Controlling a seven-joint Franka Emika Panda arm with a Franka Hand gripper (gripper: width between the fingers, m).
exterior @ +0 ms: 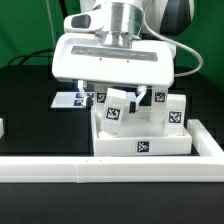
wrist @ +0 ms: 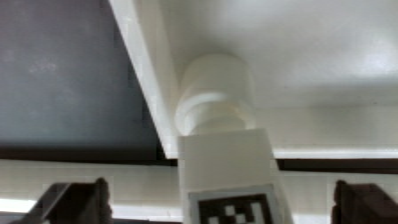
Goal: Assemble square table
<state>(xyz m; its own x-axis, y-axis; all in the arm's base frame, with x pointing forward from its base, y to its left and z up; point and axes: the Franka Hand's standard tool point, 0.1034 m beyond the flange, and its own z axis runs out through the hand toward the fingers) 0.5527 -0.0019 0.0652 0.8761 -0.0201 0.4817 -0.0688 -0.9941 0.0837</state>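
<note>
My jaws (exterior: 122, 97) hang over the square table (exterior: 140, 140), and in the wrist view my two dark fingers (wrist: 75, 200) stand wide apart, one on each side of a leg (wrist: 228, 165), with a gap on both sides, so I am not holding anything. That leg is a small white block with a black-and-white tag, and it stands up in a round corner socket of the big white slab. In the exterior view the square table rests against the long white rail (exterior: 60, 172) near the front of the black table (exterior: 30, 100). More tagged legs (exterior: 172, 112) stand up from the slab close around my jaws, so it is crowded there. The marker board (exterior: 70, 99) lies flat behind, toward the exterior view's left. A small white thing (exterior: 2, 127) sits at the far edge on the exterior view's left, too cut off to tell what it is.
</note>
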